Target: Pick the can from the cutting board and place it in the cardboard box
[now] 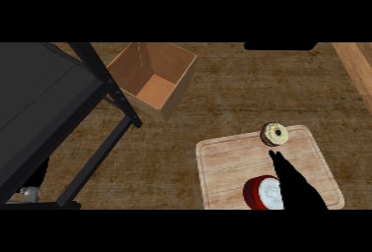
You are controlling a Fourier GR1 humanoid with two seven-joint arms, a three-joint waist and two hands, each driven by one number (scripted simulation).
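One red can (262, 193) on the cutting board (232, 167), touching the right robot hand (296, 187).

1. I can read no text, label, brand, number or sign anywhere in the head view.
2. The can (263, 193) on the cutting board (232, 167) shows me a red side and a pale top, with no lettering I can make out.
3. The cardboard box (154, 78) has plain brown walls, unmarked.
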